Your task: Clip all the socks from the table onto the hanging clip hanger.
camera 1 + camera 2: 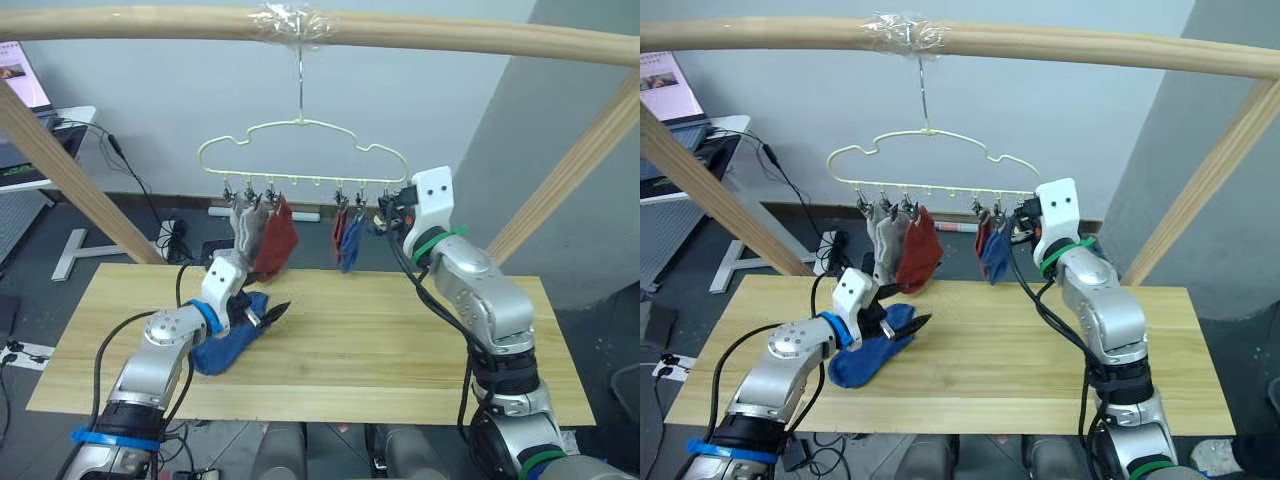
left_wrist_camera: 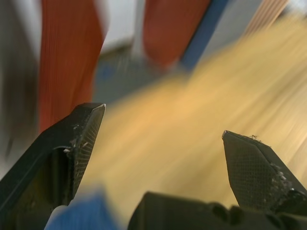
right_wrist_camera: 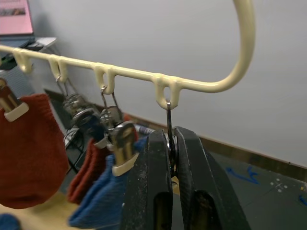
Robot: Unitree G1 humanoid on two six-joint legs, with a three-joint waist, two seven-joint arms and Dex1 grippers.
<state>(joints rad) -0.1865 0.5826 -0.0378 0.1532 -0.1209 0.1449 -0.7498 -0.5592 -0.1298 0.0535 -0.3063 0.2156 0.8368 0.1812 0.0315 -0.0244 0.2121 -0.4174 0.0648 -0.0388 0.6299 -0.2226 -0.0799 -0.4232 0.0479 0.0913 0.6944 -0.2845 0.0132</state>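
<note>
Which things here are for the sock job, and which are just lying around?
For the job:
blue sock on the table
hung socks
clip hanger
table
left gripper, jaws open
right gripper, shut on the end clip

Just around:
wooden pole frame
laptop
floor cables

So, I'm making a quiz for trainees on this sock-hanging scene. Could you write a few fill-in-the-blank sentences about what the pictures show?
1. The one sock still lying on the table is coloured ____.
2. The right hand is shut on the hanger's end ____.
3. The clip hanger hangs by its hook from a wooden ____.
4. The left hand, just over the blue sock, has its fingers ____.

Missing words: blue; clip; pole; open
</note>
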